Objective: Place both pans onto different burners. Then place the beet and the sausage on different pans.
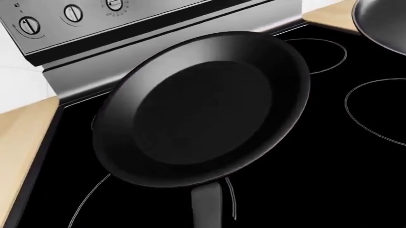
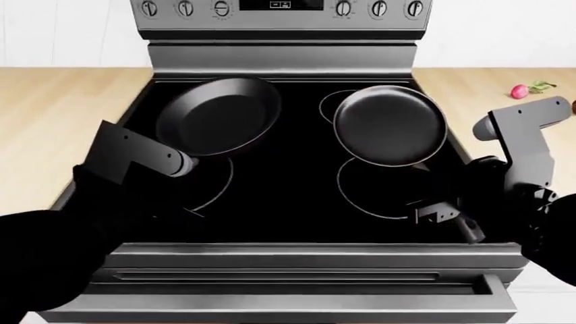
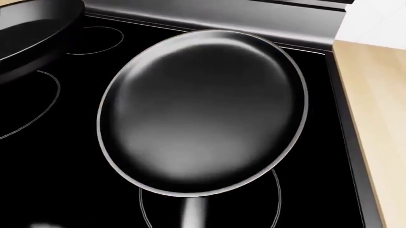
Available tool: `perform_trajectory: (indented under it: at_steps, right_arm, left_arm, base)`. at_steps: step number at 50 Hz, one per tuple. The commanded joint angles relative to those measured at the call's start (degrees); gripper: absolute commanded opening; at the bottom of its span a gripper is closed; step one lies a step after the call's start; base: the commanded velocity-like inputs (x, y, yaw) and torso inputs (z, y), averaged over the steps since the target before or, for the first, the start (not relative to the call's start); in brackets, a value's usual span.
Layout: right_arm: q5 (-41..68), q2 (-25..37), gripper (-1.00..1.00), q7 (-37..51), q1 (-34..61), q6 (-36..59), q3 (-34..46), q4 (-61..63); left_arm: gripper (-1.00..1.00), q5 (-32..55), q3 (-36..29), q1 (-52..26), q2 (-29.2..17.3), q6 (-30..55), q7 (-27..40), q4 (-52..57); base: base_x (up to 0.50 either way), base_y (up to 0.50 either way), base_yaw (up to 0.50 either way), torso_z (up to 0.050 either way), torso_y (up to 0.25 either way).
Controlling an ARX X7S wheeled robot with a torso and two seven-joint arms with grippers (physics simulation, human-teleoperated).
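The larger pan (image 2: 218,116) is held over the cooktop's (image 2: 288,196) left burners by its handle at the bent left arm, the smaller pan (image 2: 390,125) over the right burners. Neither gripper's opening can be made out. The beet (image 2: 520,91) lies on the right counter (image 2: 477,88).

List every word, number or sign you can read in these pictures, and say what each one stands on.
No text can be read as it stands.
Knob markings on the stove's control panel: tick marks around the knobs, too small to read.
Display at the panel's middle: light marks, blurred, unreadable.
The pans and the cooktop: no lettering, only white burner circles.
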State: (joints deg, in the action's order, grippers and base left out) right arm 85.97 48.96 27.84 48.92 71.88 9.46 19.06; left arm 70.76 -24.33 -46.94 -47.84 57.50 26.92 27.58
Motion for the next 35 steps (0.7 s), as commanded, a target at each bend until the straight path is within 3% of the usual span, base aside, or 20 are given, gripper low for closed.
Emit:
perform_trajectory:
  at_steps: [1, 12, 35]
  right_arm:
    - [-1.86, 0.11, -1.00, 0.21, 1.40, -1.26, -1.80, 0.49]
    - [-2.46, -0.15, -1.00, -0.26, 1.67, -1.78, -1.26, 0.03]
    - [-3.31, -0.61, -1.00, -0.99, 1.51, -2.80, -0.20, -0.06]
  left_arm:
    - [-1.00, -3.31, 1.42, -2.58, -0.48, 0.63, 1.43, 0.68]
    - [-1.00, -5.42, -0.14, -4.16, -2.00, 2.04, 0.75, 0.95]
    - [-1.00, -6.77, 0.97, 0.71, -7.07, -0.04, 0.82, 1.49]
  base:
    - [0.00, 0.00, 0.00, 0.000, 0.000]
    - [0.00, 0.00, 0.00, 0.002, 0.004]
    - [0.00, 0.00, 0.00, 0.001, 0.004]
